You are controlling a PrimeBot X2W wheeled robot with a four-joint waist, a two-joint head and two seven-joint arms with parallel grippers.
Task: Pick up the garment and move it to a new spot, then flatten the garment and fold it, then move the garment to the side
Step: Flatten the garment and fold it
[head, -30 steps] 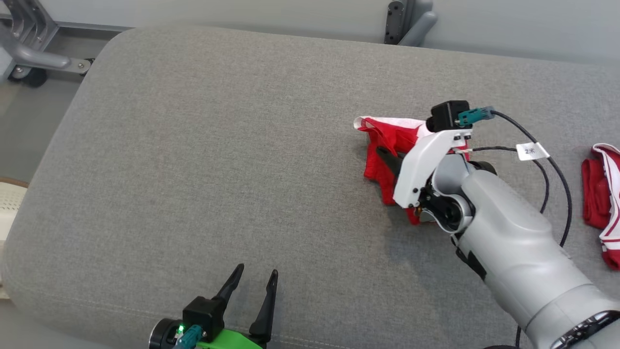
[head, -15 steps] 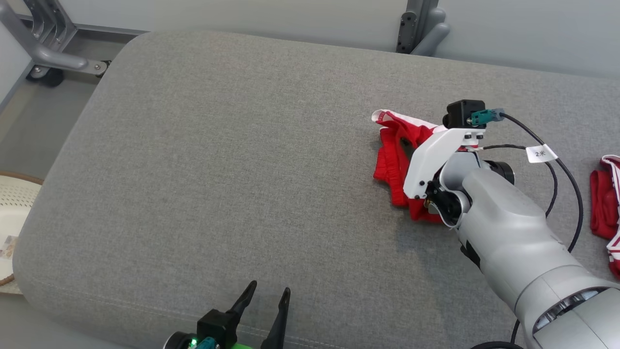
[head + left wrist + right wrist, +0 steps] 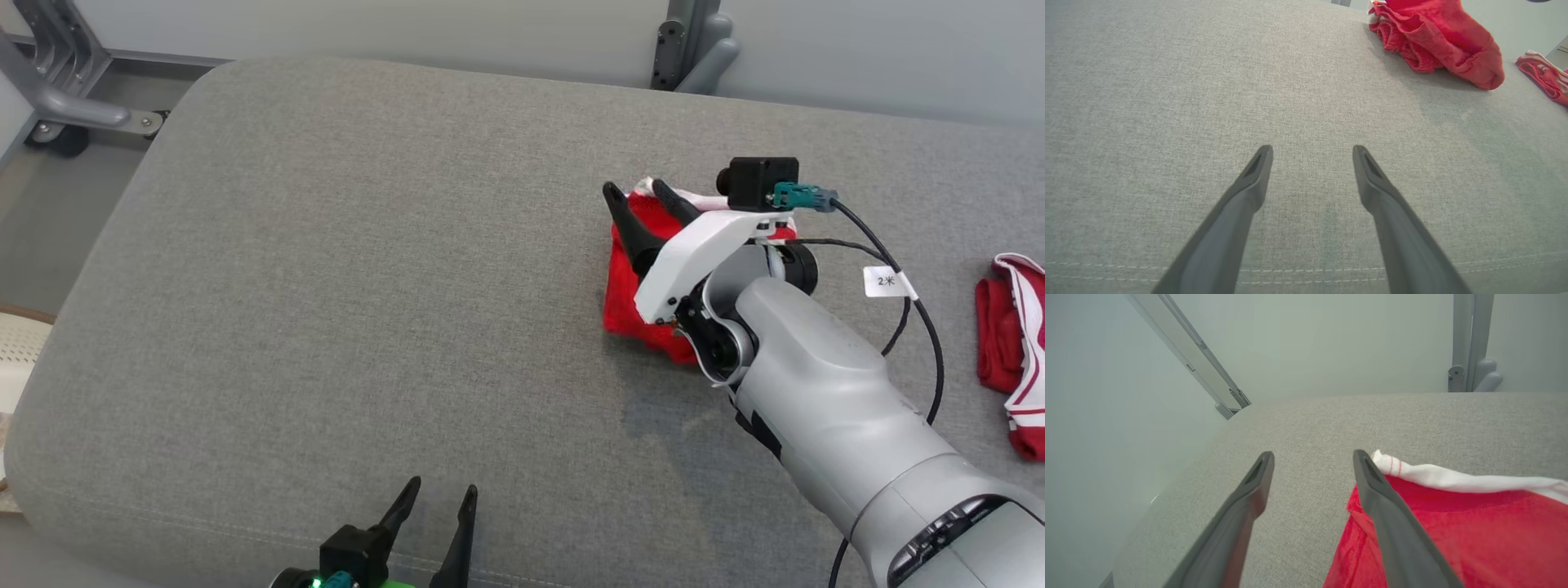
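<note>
We list a grey cushion (image 3: 326, 286). A red garment (image 3: 624, 294), white-banded, lies loosely folded right of centre. Over it is our right gripper (image 3: 633, 188), fingers apart and empty. Our left gripper (image 3: 442, 487) is at the near edge, fingers spread and empty.

A test room or robot lab is suggested rather than a home: a wide padded surface (image 3: 326, 286) covered in plain grey cloth is set before a bare pale wall (image 3: 490, 24). Grey metal framing (image 3: 57, 102) on a black caster wheel (image 3: 55, 140) is seen on the smooth floor (image 3: 49, 212) at one far corner, and a metal post (image 3: 682, 37) with a bolted bracket is placed behind the far edge.
</note>
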